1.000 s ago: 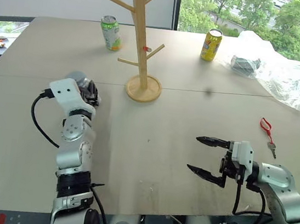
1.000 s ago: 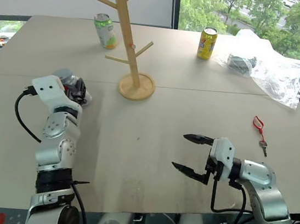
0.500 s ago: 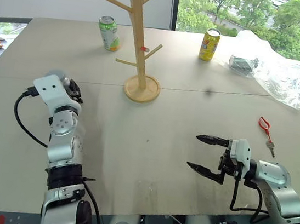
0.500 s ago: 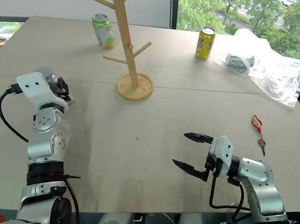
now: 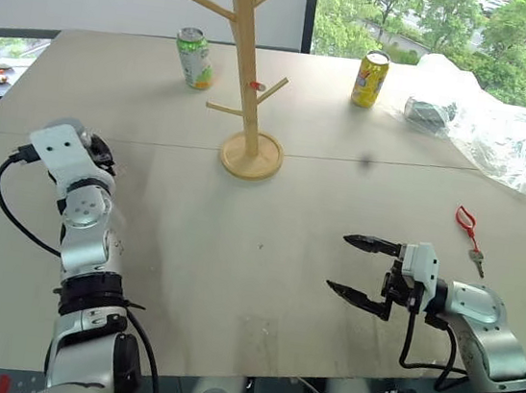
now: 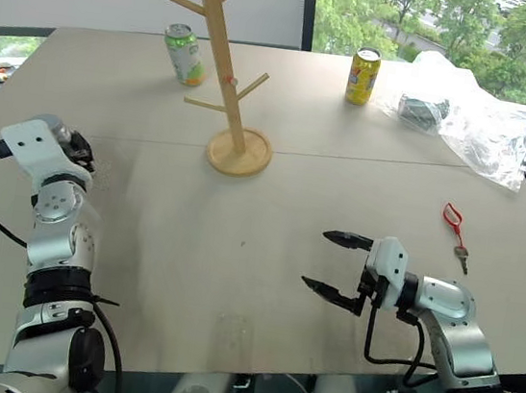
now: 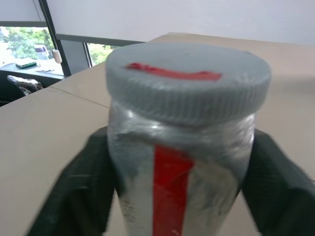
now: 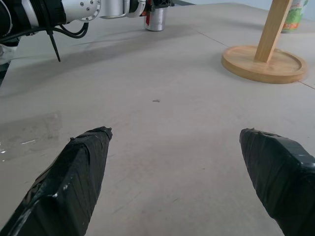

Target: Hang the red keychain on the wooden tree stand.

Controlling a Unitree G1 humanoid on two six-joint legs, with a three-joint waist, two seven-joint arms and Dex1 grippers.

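You're looking at one keychain (image 5: 468,228), one stand (image 5: 248,78), three cans (one sitting between your left gripper's (image 7: 177,196) fingers); right gripper (image 5: 362,269) gaping wide.

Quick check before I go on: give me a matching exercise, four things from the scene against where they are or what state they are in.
Things:
1. red keychain
2. green can
3. yellow can
4. right gripper

Places or states:
A. open, nothing between its jaws
B. at the far side, to the left of the wooden tree stand
C. lying flat on the table, on the robot's right
D. at the far side, beside the clear plastic bag

Pairs: 1-C, 2-B, 3-D, 4-A
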